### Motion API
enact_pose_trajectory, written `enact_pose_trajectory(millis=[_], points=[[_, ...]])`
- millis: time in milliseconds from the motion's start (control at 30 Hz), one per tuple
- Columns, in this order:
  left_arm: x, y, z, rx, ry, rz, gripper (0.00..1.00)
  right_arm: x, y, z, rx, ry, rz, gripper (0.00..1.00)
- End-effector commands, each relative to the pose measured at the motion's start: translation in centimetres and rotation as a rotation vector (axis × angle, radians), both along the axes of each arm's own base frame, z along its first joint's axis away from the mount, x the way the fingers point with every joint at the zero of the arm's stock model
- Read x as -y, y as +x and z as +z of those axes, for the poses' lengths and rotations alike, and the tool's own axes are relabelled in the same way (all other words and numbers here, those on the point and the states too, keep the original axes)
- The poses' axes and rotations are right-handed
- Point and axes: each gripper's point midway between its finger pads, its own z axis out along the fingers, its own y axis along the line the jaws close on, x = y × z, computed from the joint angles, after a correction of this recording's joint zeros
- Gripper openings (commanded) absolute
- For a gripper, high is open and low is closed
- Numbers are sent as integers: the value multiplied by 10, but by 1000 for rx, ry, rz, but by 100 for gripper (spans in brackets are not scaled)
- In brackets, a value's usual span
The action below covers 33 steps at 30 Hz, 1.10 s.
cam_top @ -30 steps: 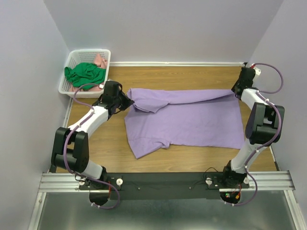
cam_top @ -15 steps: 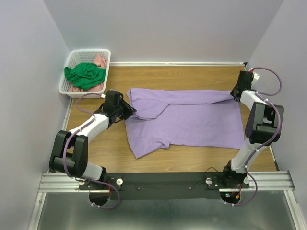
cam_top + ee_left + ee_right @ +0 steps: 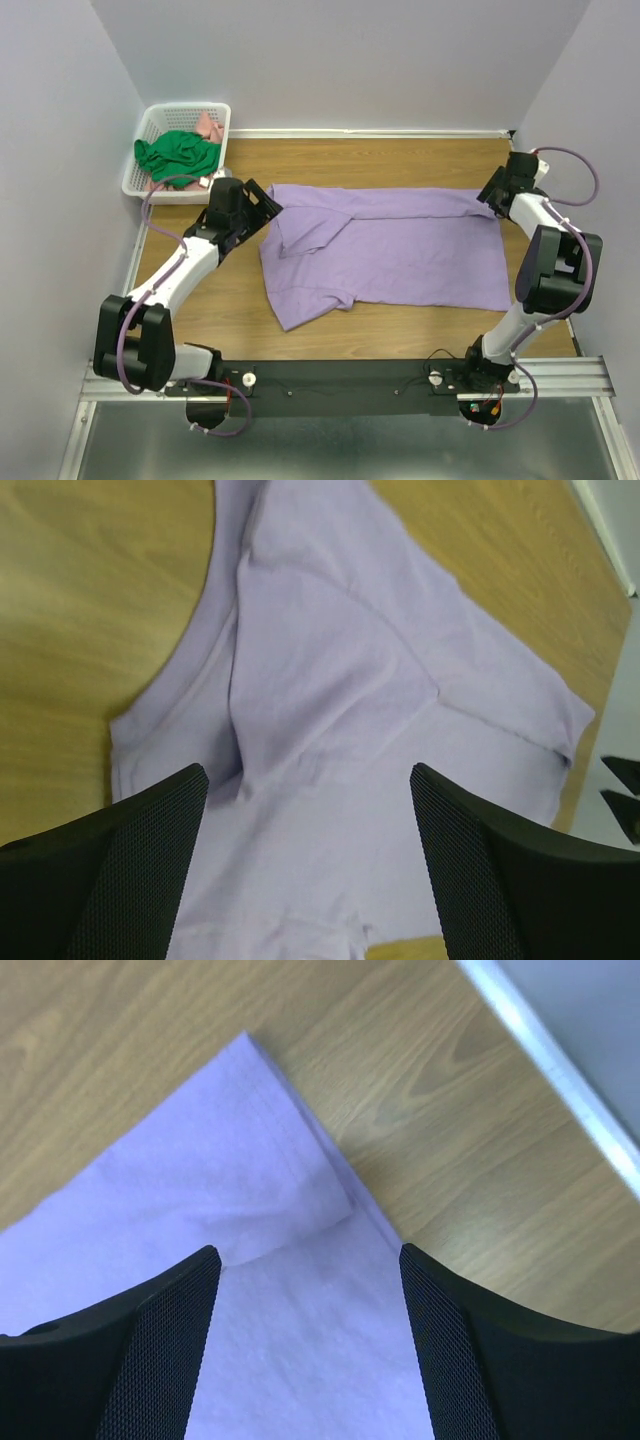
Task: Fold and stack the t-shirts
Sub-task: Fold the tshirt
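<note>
A purple t-shirt [image 3: 400,250] lies spread on the wooden table, its far edge folded over toward the front and its left sleeve tucked in. My left gripper [image 3: 266,205] hovers open over the shirt's far left corner; in the left wrist view the purple t-shirt [image 3: 330,710] lies below the left gripper [image 3: 310,870], with nothing between the fingers. My right gripper [image 3: 489,195] is open above the shirt's far right corner. The right wrist view has the right gripper [image 3: 305,1350] over the folded corner [image 3: 290,1200], holding nothing. A green t-shirt [image 3: 178,155] and a pink one [image 3: 208,127] lie crumpled in the basket.
A white plastic basket [image 3: 190,107] stands at the table's far left corner. Grey walls close in the left, back and right sides. Bare wood [image 3: 220,300] shows between the shirt and the left arm, and a white strip [image 3: 560,1060] edges the table at the back wall.
Both grippers were shut on the shirt's far edge and have opened and let go. The fold now rests flat. The left gripper has drawn back and up, the right slightly toward the front.
</note>
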Motion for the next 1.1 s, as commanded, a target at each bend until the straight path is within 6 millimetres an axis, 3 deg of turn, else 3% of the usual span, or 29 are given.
enact_pose_trajectory(millis=[0,100,167,200,267,300,467,500,667,867,1067], points=[[-19,40,24,99,172,28,88,18,4,28,60,37,-3,80],[-9,69,26,111,207,-34,88,24,13,23,73,93,0,79],[3,86,15,89,215,-97,87,20,27,27,104,146,30,74],[3,92,10,79,223,-105,87,18,31,17,92,169,40,73],[6,99,-13,24,246,-123,87,14,41,19,108,200,66,66],[7,108,-10,39,260,-135,87,12,43,18,111,212,80,65],[3,126,-40,-25,328,-135,85,5,56,6,102,257,137,54],[1,132,-37,-18,333,-125,84,4,57,4,97,259,147,52],[4,141,-59,-61,330,-129,77,-4,56,-8,77,296,181,50],[1,143,-80,-112,344,-111,62,-2,51,-14,55,273,184,50],[-6,138,-96,-154,365,-83,59,-1,53,-11,61,266,184,50]])
